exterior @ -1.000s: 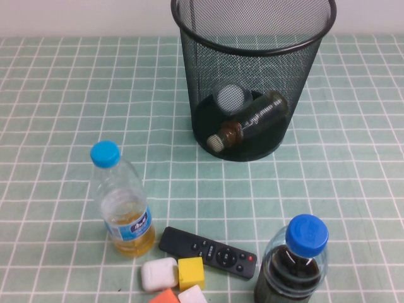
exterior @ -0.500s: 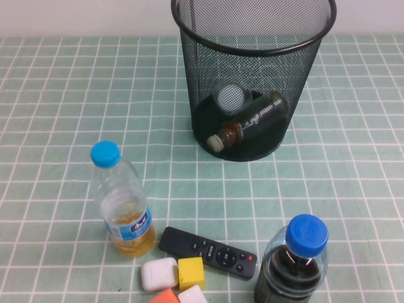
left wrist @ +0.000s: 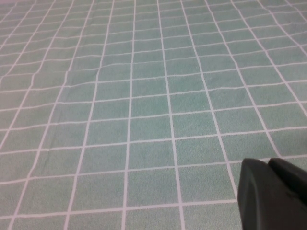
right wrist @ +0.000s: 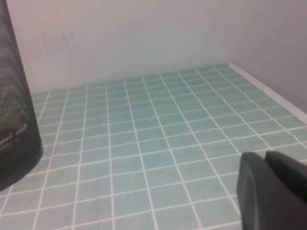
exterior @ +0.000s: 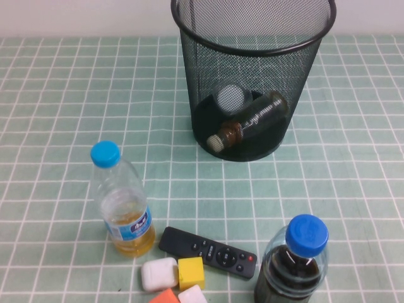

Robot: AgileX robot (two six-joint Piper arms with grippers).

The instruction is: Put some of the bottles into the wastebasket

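Note:
The black wire-mesh wastebasket (exterior: 189, 44) stands at the back middle of the checked green cloth. Both clear bottles lie in it. The long, slender bottle (exterior: 252, 117) with the beige cap lies on its side, and the other bottle's white cap (exterior: 231, 96) shows behind it. Neither gripper shows in the high view. My left gripper (left wrist: 268, 165) is shut and empty over bare cloth. My right gripper (right wrist: 265, 158) is shut and empty over the cloth, well apart from the wastebasket, whose wall also shows in the right wrist view (right wrist: 14, 120).
A blue-capped bottle of yellow liquid (exterior: 123, 202) stands front left. A blue-capped bottle of dark liquid (exterior: 297, 265) stands front right. Between them lie a black remote (exterior: 208, 251) and small white (exterior: 158, 274), yellow (exterior: 191, 273) and orange (exterior: 165, 297) blocks.

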